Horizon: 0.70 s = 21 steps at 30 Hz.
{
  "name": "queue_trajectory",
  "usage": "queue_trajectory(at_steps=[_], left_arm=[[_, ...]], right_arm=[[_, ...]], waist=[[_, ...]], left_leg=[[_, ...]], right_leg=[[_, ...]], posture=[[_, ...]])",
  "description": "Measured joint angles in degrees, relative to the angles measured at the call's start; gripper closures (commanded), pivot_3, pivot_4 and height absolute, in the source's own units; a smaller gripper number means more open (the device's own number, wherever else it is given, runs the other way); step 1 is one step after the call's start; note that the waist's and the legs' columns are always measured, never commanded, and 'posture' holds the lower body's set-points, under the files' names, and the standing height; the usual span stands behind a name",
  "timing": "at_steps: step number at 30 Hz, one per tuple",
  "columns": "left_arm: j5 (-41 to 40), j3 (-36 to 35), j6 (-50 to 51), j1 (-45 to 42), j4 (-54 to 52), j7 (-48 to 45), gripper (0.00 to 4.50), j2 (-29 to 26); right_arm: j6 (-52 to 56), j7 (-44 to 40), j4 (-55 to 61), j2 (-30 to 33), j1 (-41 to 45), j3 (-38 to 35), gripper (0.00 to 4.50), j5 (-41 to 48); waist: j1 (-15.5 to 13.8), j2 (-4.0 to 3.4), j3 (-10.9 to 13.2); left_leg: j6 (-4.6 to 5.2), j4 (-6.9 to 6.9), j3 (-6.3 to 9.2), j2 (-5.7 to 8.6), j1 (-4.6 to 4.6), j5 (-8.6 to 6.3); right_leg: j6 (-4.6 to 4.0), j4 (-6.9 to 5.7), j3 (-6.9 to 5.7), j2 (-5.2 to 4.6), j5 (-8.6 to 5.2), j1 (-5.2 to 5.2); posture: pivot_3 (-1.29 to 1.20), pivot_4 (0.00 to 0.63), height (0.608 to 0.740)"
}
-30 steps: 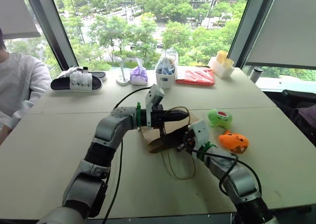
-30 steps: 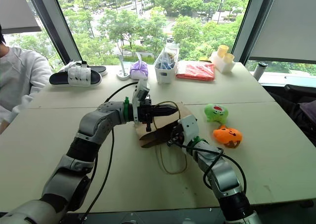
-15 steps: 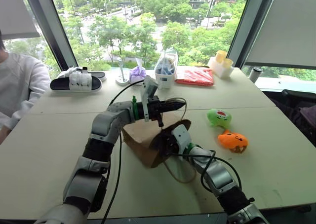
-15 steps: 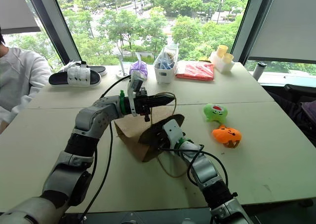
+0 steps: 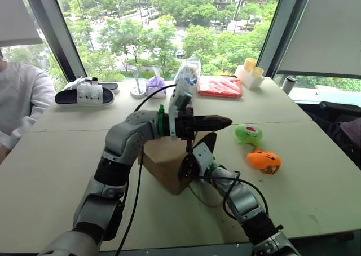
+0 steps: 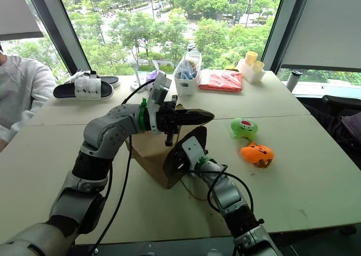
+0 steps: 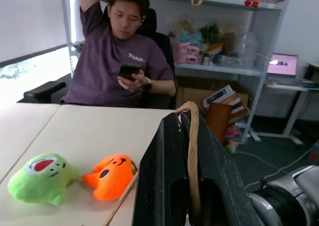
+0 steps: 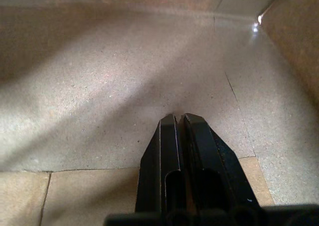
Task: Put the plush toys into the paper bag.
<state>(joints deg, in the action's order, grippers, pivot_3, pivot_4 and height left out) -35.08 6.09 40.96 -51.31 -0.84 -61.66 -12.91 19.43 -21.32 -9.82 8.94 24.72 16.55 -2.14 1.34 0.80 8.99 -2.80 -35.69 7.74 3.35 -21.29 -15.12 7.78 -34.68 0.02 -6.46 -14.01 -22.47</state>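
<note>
The brown paper bag point(image 5: 163, 161) lies on its side at mid-table, its dark mouth facing right. My left gripper point(image 5: 224, 121) hovers above the mouth, pointing right, shut on one tan cord handle point(image 7: 192, 147) and holding it up. My right gripper point(image 8: 178, 117) is shut and empty; it reaches into the bag's mouth, with brown paper on all sides of it. The green plush toy point(image 5: 250, 134) and the orange plush toy point(image 5: 264, 159) lie on the table to the right of the bag, apart from both grippers.
The bag's other handle cord point(image 5: 211, 198) trails on the table near the mouth. Along the far edge stand a slipper point(image 5: 84, 92), a purple bundle point(image 5: 154, 85), a white container point(image 5: 188, 81), a red packet point(image 5: 223, 87) and yellow cups point(image 5: 250, 73). A person's sleeve point(image 5: 20, 101) is at left.
My left gripper has lifted the handle up and to the right, so the bag now stands taller with its mouth wider. My right gripper has gone left and deeper into the mouth.
</note>
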Motion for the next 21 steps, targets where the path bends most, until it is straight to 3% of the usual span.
queue_trajectory(at_steps=[9,15,21], left_arm=[[2.57,-0.02,-4.2,-0.45,4.19,1.92,4.48,-0.15],[7.24,0.36,-10.01,-0.97,11.05,1.87,4.48,-0.99],[8.64,1.34,-11.79,-1.33,14.29,1.08,4.48,-0.26]], right_arm=[[-1.66,-0.08,3.93,0.52,-3.77,-1.0,4.32,-0.42],[-3.69,-0.53,17.45,4.45,-11.71,-2.43,4.32,-1.09],[3.56,-4.08,38.04,4.54,-20.46,-6.91,4.32,10.69]], waist=[[-0.34,0.0,0.0],[-0.47,0.01,0.0],[-0.51,0.01,0.01]], left_leg=[[-0.02,0.01,0.03,0.01,0.0,0.01],[-0.01,-0.01,0.03,0.03,-0.06,0.0],[0.01,-0.02,0.05,0.02,-0.08,0.0]], right_leg=[[-0.01,-0.1,0.0,0.0,0.0,-0.04],[0.0,-0.08,0.0,-0.01,-0.01,-0.08],[0.01,-0.1,0.0,0.0,-0.01,-0.07]], posture=[[0.0,0.15,0.74],[0.0,0.15,0.74],[0.0,0.15,0.74]])
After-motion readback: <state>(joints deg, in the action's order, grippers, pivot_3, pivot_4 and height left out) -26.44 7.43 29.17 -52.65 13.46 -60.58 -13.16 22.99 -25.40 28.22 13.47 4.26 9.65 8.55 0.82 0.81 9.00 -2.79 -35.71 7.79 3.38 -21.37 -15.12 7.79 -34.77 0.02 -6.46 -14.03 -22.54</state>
